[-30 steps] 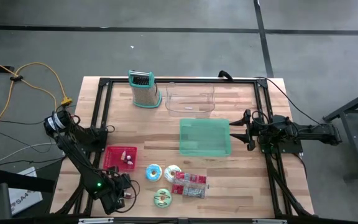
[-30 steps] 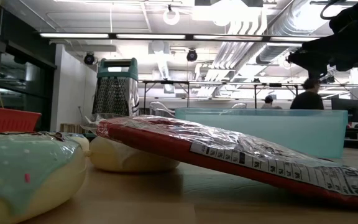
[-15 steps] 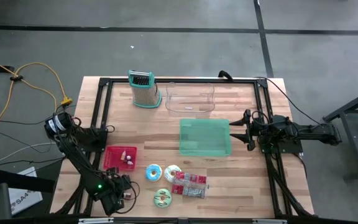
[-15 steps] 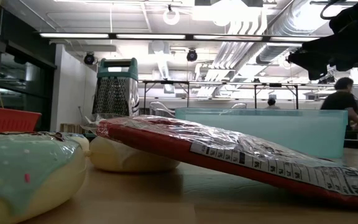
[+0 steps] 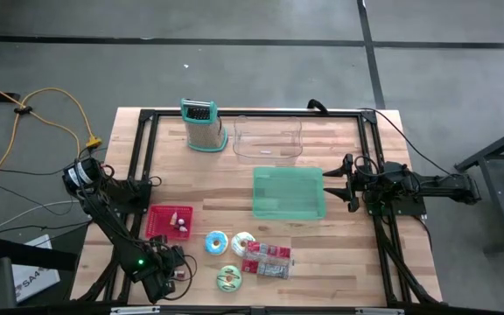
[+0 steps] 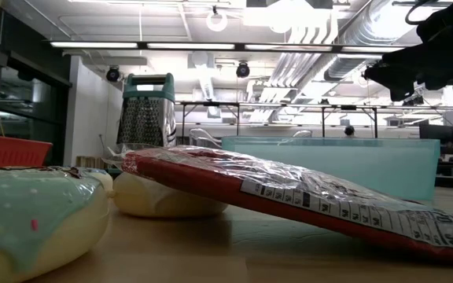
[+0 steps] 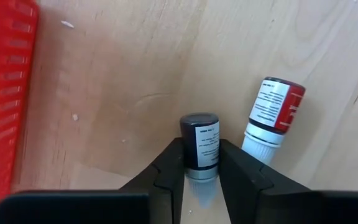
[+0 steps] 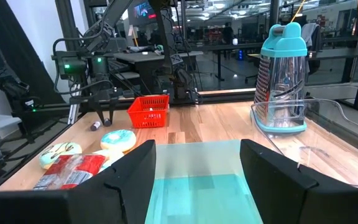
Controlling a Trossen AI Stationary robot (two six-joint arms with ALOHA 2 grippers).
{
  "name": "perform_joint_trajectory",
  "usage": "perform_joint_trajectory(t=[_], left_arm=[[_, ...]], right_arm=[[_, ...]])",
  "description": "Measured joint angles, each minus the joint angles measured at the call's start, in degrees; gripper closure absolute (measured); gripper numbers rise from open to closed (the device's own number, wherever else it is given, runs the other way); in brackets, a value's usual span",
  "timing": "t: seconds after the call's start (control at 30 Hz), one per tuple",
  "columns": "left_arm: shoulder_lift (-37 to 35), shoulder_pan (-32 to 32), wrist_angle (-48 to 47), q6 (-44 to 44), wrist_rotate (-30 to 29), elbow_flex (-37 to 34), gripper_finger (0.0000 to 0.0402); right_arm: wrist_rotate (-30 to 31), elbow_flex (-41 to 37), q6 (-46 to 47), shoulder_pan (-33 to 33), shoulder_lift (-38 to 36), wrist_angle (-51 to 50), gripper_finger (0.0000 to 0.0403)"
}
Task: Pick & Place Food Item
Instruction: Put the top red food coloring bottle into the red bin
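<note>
My left gripper (image 7: 201, 163) hangs over the table's near left corner, in front of the red basket (image 5: 169, 220), and is shut on a small dark bottle (image 7: 200, 140) with a white label. A red-labelled bottle with a white cap (image 7: 272, 118) lies just beside it on the wood. Two frosted doughnuts (image 5: 216, 242) (image 5: 229, 278) and a red snack packet (image 5: 268, 260) lie to the right. My right gripper (image 8: 197, 163) waits open at the table's right side, level, beside the teal bin (image 5: 288, 192). My left gripper pinches the dark bottle's two long sides (image 7: 188, 163) between its two fingers (image 7: 168, 167), toward the bottle's pale capped end. The fingers come from above, pointing steeply down, and lie across the bottle. The bottle lies on the wooden table top.
A teal-topped grater (image 5: 201, 124) and a clear container (image 5: 267, 137) stand at the far edge. A third doughnut (image 5: 242, 242) lies against the packet. The black frame rails (image 5: 143, 157) run along the table's sides. Bare wood lies between the basket and the grater.
The arms and the things on the table stand as before in the high and low views. A person in the room behind the table has walked toward the right.
</note>
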Motion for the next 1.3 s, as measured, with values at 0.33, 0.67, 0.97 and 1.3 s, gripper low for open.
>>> perform_joint_trajectory(t=[0.33, 0.67, 0.97, 1.3], left_arm=[[-3.8, 0.1, -1.9, 0.4, -0.4, 0.0, 0.0328], [-22.1, 3.4, -18.1, 3.3, -5.5, 0.0, 0.0328], [-23.7, 5.6, -20.9, 5.9, -6.3, 0.0, 0.0328], [-23.5, 9.3, -20.8, 8.8, -7.9, -2.1, 0.0328]], right_arm=[[0.0, 0.0, 0.0, 0.0, 0.0, 0.0, 0.0180], [0.0, 0.0, 0.0, 0.0, 0.0, 0.0, 0.0180], [0.0, 0.0, 0.0, 0.0, 0.0, 0.0, 0.0180], [0.0, 0.0, 0.0, 0.0, 0.0, 0.0, 0.0180]])
